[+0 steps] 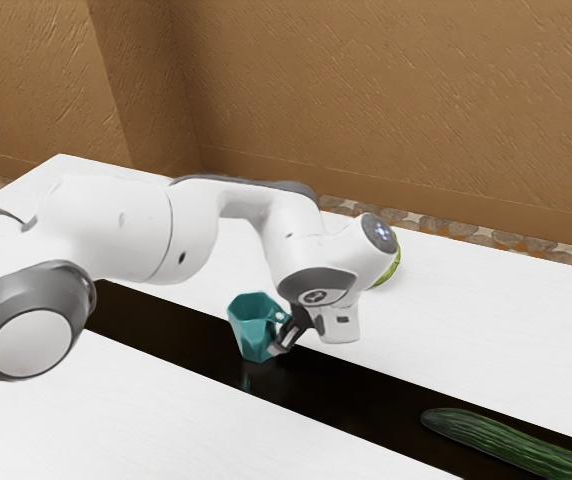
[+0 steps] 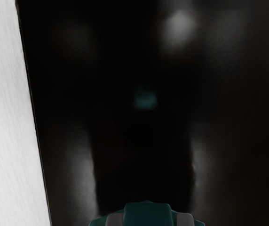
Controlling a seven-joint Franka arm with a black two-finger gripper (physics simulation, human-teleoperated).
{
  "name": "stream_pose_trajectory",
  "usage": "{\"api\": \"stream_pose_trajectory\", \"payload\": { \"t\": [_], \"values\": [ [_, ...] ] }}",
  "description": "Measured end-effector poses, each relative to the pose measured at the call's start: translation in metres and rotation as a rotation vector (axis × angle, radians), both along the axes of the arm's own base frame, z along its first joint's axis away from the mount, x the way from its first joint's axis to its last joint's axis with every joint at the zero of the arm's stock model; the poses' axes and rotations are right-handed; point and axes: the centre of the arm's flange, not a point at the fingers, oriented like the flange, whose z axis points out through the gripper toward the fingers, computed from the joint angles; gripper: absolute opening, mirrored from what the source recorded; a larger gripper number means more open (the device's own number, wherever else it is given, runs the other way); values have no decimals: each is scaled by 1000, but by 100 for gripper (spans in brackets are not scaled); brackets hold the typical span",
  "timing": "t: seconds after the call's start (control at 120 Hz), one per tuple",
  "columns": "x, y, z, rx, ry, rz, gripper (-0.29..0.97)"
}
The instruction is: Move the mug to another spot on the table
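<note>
The gripper [image 1: 288, 338] pinches the teal mug [image 1: 253, 322] by the side that faces the exterior view's right. The fingers come in low from under the white hand. In the wrist view the mug [image 2: 147, 214] sits just under the hand with a pale pad at each flank. I read that as a two-sided hold, though the contact itself is hard to make out.

The mug hangs over the glossy black strip [image 1: 386, 405] that runs across the white table [image 1: 486, 300], clear of the strip's surface. Its mouth faces up and leans a little. A dim teal reflection [image 2: 145, 100] shows in the strip [image 2: 125, 70] below the hand, which fits a lifted mug rather than a resting one.

The coming move turns on one relation. The mug sits on the gripper's far side, toward the exterior view's left, so its body leads any travel that way and trails any travel toward the right. White table [image 2: 7, 141] lies on both sides of the strip, and either side would serve as the new spot.

A cucumber [image 1: 511, 447] lies along the strip toward the exterior view's right, well apart from the mug. A small green object [image 1: 394, 268] sits beyond the strip, behind the wrist. Both look avoidable, but a set-down toward the right would bring the mug nearer the cucumber.
</note>
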Motion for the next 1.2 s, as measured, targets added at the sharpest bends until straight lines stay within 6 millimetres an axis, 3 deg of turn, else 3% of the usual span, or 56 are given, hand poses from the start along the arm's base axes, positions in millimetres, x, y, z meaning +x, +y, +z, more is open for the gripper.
{"api": "stream_pose_trajectory", "payload": {
  "t": [0.092, 0.283, 0.525, 0.758, 0.908, 1.025, 1.083, 1.2],
  "values": [
    [-5, -12, -8, -4, -8, 2, -11],
    [-6, -15, -18, -4, -24, 31, -8],
    [-8, -16, -19, -9, -27, 69, 39],
    [-5, -20, -8, -24, -48, 86, 58],
    [5, -28, 37, -116, -92, 125, 63],
    [2, -25, 106, -281, -104, 204, 65],
    [0, -6, 150, -353, -116, 252, 66],
    [0, 54, 213, -459, -122, 372, 67]
  ]
}}
